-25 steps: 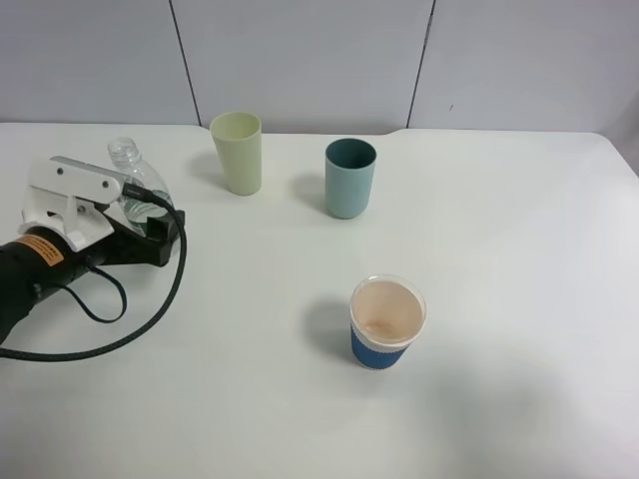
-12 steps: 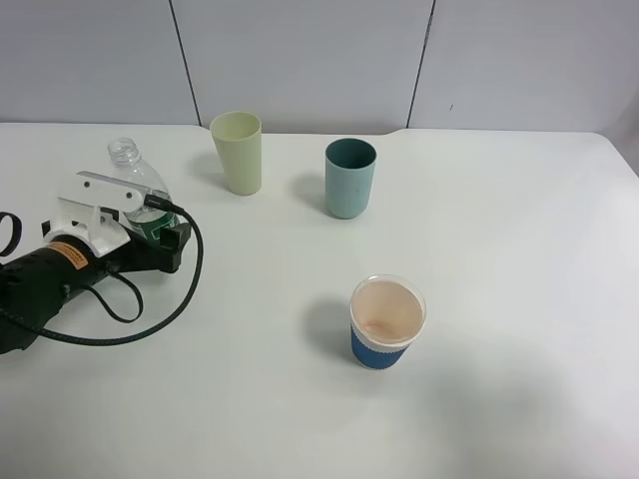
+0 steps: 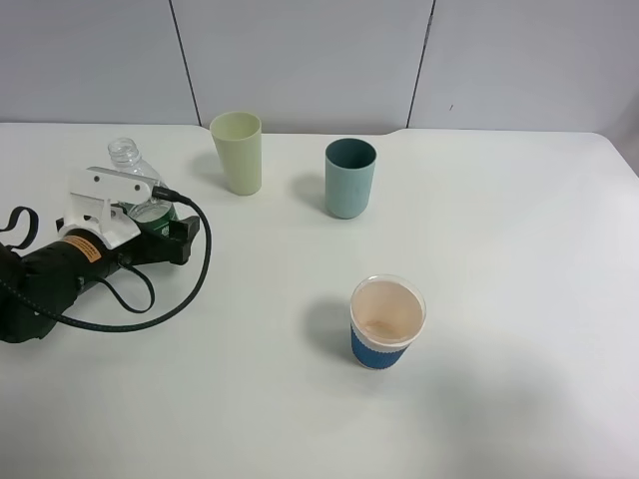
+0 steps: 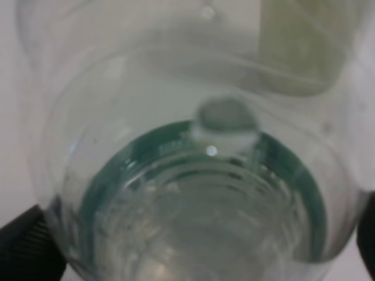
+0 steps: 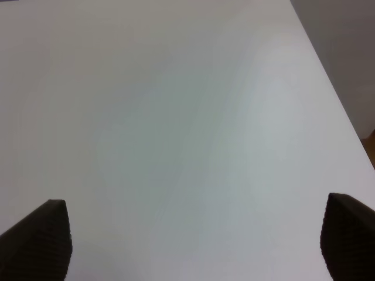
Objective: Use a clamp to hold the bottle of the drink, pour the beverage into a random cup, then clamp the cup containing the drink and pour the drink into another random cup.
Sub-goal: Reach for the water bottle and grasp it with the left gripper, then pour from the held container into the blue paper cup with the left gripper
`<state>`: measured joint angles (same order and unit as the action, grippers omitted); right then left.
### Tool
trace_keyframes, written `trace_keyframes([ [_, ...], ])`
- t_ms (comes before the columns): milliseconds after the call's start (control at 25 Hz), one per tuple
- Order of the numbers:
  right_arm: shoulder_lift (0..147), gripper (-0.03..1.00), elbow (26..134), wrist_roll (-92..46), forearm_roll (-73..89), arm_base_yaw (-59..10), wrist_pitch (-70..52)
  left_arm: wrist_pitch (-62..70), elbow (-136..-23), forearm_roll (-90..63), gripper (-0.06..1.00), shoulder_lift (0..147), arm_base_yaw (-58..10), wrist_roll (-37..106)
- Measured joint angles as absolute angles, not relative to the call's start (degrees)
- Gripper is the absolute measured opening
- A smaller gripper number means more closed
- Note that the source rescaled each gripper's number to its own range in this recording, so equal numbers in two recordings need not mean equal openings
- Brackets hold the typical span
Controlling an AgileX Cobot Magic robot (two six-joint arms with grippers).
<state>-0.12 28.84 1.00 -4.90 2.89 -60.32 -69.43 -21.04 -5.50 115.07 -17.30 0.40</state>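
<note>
The small clear bottle (image 3: 131, 160) with its green label stands upright and uncapped at the far left of the table. My left gripper (image 3: 158, 222) reaches in low from the left with a jaw on each side of the bottle's body. In the left wrist view the bottle (image 4: 193, 193) fills the frame, with clear liquid (image 4: 187, 240) inside and black pads (image 4: 26, 249) close against its wall; no squeeze shows. The blue-sleeved paper cup (image 3: 386, 324) stands in the near middle, apparently empty. The teal tumbler (image 3: 349, 178) stands behind it. My right gripper (image 5: 193, 240) is open over bare table.
A pale yellow-green tumbler (image 3: 238, 152) stands just right of the bottle, also showing blurred behind it in the left wrist view. A black cable (image 3: 170, 299) loops from the left arm onto the white table (image 3: 519, 259). The table's right edge (image 5: 345, 117) appears in the right wrist view.
The left arm has slid right and forward, bringing its jaws further around the bottle. The bottle and all three cups have stayed put.
</note>
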Motion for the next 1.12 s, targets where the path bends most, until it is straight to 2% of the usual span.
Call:
trace_keyframes([
  [40,-0.12,0.55,28.84,1.0,-4.9,2.89,-60.32,-69.43,-21.04,-5.44,0.64,115.07,-17.3,0.0],
  [120,-0.12,0.55,28.84,1.0,-4.9,2.89,-60.32,-69.43,-21.04,-5.41,0.08,115.07,-17.3,0.0],
  [160,-0.12,0.55,28.84,1.0,-4.9,2.89,-60.32,-69.43,-21.04,-5.31,0.0,115.07,-17.3,0.0],
  [680,-0.12,0.55,28.84,1.0,-4.9,2.89,-60.32,-68.32,-21.04,-5.31,0.01,113.57,-17.3,0.0],
  [960,-0.12,0.55,28.84,1.0,-4.9,2.89,-60.32,-62.13,-20.99,-6.1,0.01,104.48,-17.3,0.0],
  [1120,-0.12,0.55,28.84,1.0,-4.9,2.89,-60.32,-57.69,-20.94,-11.89,0.01,98.06,-19.27,3.79],
])
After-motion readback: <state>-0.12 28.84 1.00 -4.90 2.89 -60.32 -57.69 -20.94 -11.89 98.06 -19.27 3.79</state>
